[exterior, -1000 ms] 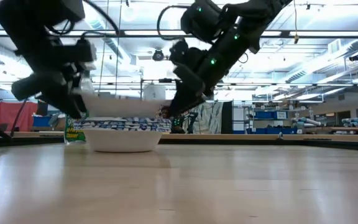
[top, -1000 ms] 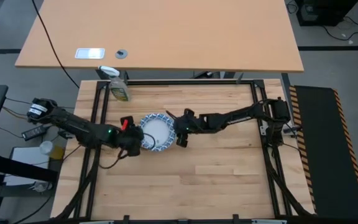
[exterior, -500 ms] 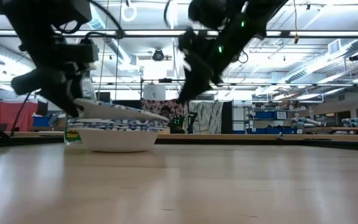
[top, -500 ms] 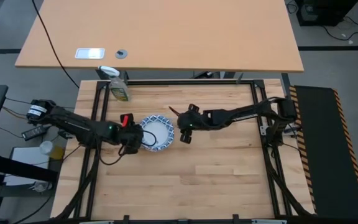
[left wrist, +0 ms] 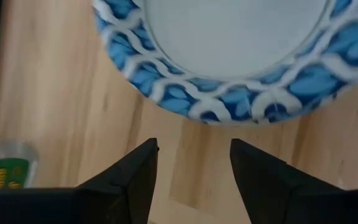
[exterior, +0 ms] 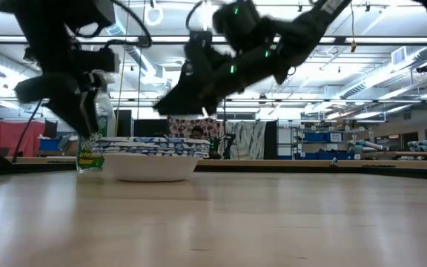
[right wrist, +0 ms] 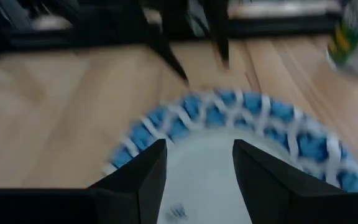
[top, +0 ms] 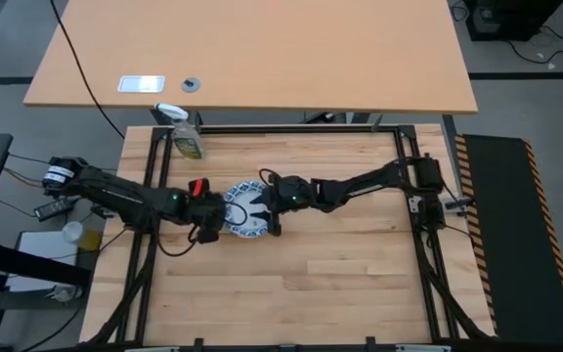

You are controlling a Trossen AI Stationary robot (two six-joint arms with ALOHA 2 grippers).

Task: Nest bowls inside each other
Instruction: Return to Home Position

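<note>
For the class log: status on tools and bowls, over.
Left tool open beside blue-rimmed white shallow bowls, nested, level. Right tool open above them. Green plastic spray bottle apart.

bowls (top: 238, 215) stacked on table (top: 340, 264), spray bottle (top: 187, 138) behind, leftward

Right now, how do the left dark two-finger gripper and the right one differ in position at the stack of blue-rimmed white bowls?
The left gripper sits beside the stack of bowls, off its rim, over bare wood; the right gripper hangs over the stack itself. In the low view the left gripper reaches nearly to rim level, while the right gripper is higher. Both are open and hold nothing.
</note>
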